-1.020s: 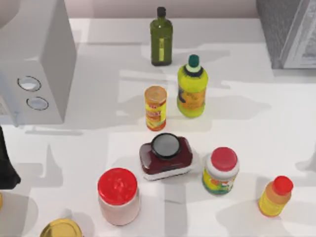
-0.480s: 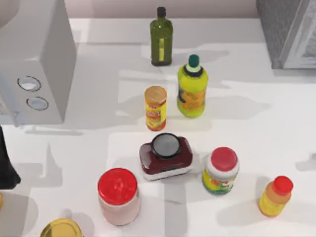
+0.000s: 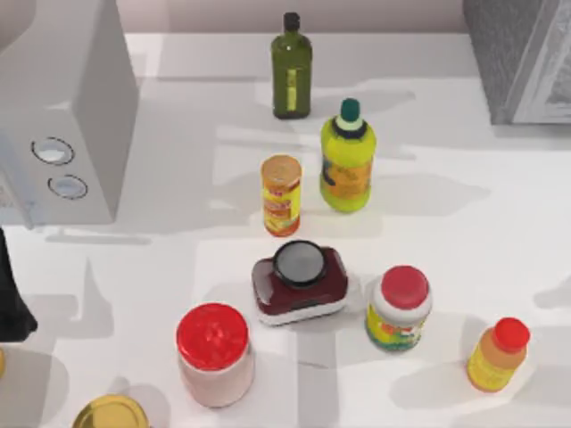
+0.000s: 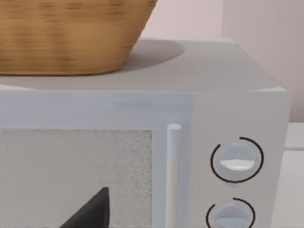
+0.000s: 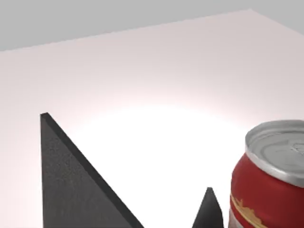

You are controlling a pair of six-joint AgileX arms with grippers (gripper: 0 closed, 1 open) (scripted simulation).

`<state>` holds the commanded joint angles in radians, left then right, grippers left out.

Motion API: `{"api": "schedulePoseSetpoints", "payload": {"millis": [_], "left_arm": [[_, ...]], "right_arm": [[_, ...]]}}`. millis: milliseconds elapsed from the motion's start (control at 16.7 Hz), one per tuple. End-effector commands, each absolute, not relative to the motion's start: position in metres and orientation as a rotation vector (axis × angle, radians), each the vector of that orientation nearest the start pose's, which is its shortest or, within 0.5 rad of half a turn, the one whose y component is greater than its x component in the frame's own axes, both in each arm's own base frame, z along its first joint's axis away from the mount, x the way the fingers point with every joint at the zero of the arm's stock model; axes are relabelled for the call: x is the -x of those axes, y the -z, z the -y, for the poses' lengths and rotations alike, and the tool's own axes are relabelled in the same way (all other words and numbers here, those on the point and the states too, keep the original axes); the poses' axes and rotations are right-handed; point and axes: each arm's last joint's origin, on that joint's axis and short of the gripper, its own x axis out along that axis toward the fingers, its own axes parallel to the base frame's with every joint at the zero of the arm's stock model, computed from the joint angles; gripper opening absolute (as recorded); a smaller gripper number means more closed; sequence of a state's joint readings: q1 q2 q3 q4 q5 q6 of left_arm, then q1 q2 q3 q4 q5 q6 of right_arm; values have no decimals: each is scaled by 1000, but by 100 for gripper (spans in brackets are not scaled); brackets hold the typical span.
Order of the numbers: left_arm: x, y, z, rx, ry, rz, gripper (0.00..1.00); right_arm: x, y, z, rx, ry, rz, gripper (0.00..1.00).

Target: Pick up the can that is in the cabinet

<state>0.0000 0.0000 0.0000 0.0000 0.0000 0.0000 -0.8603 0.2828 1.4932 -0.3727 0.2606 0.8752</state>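
The can (image 5: pixel 270 180), red-sided with a silver-grey top, stands upright on a pale, brightly lit floor in the right wrist view. My right gripper (image 5: pixel 127 152) is open there, its two dark fingertips (image 5: pixel 71 180) spread apart with nothing between them. The can stands just outside the smaller fingertip, beside it. In the top view the dark-grey speckled cabinet (image 3: pixel 504 58) is at the table's back right corner. My left arm (image 3: pixel 11 299) is parked at the left edge, and one dark fingertip (image 4: pixel 92 211) of it points at the light-grey box.
A light-grey box with two dials (image 3: pixel 76 116) stands at the back left, a wicker basket (image 4: pixel 71 35) on it. Mid-table stand a green bottle (image 3: pixel 292 67), yellow bottle (image 3: pixel 347 160), orange canister (image 3: pixel 281 194), dark-red container (image 3: pixel 300 281), red-lidded jars (image 3: pixel 214 352) (image 3: pixel 399 308) and an orange bottle (image 3: pixel 498 355).
A shadow at the table's right edge has shifted slightly. The objects on the table and my left arm have not moved.
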Motion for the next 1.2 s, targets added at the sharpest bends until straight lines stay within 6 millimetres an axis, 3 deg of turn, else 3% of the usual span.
{"api": "schedulePoseSetpoints", "payload": {"millis": [180, 300, 360, 480, 600, 660, 780, 900, 1080, 1200], "left_arm": [[-106, -160, 1, 0, 0, 0, 100], [-106, -160, 1, 0, 0, 0, 100], [-106, -160, 1, 0, 0, 0, 100], [-106, -160, 1, 0, 0, 0, 100], [-106, -160, 1, 0, 0, 0, 100], [-106, -160, 1, 0, 0, 0, 100], [-106, -160, 1, 0, 0, 0, 100], [-106, -160, 1, 0, 0, 0, 100], [-106, -160, 1, 0, 0, 0, 100], [-106, -160, 1, 0, 0, 0, 100]], "right_arm": [[108, -525, -205, -393, 518, 1583, 0], [92, -524, -284, -285, 385, 1802, 0], [74, -516, -322, -215, 295, 1892, 0], [19, -490, -388, -50, 79, 2015, 0], [-55, -451, -431, 130, -166, 2046, 0], [-96, -427, -441, 219, -292, 2025, 0], [-180, -375, -440, 378, -530, 1914, 0], [-257, -319, -409, 497, -733, 1724, 0], [-338, -237, -323, 576, -941, 1349, 0], [-363, -189, -254, 562, -1009, 1081, 0]]}}
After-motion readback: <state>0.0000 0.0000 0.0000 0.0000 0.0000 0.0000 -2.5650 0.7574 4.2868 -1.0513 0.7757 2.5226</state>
